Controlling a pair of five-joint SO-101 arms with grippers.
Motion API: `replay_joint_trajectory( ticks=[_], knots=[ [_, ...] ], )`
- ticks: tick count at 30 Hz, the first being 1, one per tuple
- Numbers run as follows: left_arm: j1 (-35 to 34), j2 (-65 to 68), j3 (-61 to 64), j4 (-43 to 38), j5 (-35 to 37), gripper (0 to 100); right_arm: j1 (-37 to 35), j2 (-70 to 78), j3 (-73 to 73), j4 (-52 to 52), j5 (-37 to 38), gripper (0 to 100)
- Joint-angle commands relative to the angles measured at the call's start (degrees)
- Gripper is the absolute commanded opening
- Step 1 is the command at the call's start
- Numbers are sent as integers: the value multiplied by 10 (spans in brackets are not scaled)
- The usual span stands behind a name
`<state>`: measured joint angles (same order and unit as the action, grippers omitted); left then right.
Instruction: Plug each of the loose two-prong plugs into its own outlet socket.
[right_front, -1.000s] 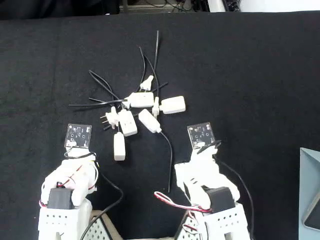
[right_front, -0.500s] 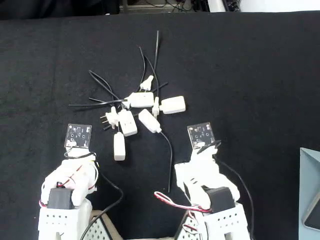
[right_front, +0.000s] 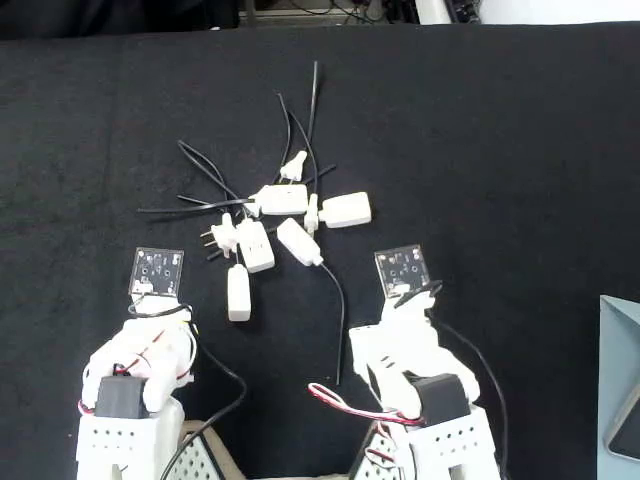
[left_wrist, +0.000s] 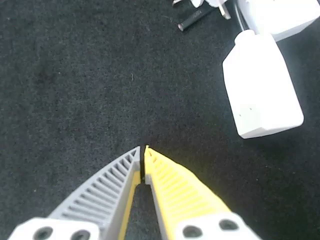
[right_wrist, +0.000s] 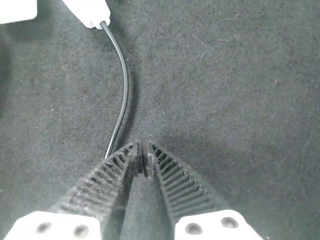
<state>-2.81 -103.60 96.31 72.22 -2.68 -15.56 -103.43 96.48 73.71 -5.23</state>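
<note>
- The black table (right_front: 520, 150) holds everything.
- The left arm (right_front: 135, 375) sits at the near edge. The left gripper (left_wrist: 143, 151) is pinched tight, with nothing between its fingers.
- The right arm (right_front: 415, 370) sits beside it. The right gripper (right_wrist: 143, 147) is likewise closed and empty, and its tips lie next to a black cable (right_wrist: 123, 85).
- A heap of white plugs and sockets (right_front: 285, 205) lies mid-table, beyond both arms.
- One white block (left_wrist: 260, 85) lies apart from the heap, near the left gripper; I cannot tell whether it is a plug or a socket.

Plugs (right_front: 283, 199) + cords (right_front: 313, 100), ctr of table (right_front: 500, 150)
</note>
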Motion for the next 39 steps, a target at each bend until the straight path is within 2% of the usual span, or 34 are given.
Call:
replay_joint_trajectory(
  ticks=[1, 23, 30, 37, 39],
  knots=[
    [2, -2, 11, 4, -3, 30, -4, -47, 0, 8, -6, 19],
    [2, -2, 11, 4, -3, 30, -4, -47, 0, 8, -8, 18],
    [2, -2, 11, 4, -3, 30, -29, -47, -2, 8, -6, 21],
    [2, -2, 11, 4, -3, 30, 21, -47, -3, 8, -2, 21],
    [2, -2, 11, 4, -3, 30, 23, -47, -7, 10, 35, 21]
  ],
)
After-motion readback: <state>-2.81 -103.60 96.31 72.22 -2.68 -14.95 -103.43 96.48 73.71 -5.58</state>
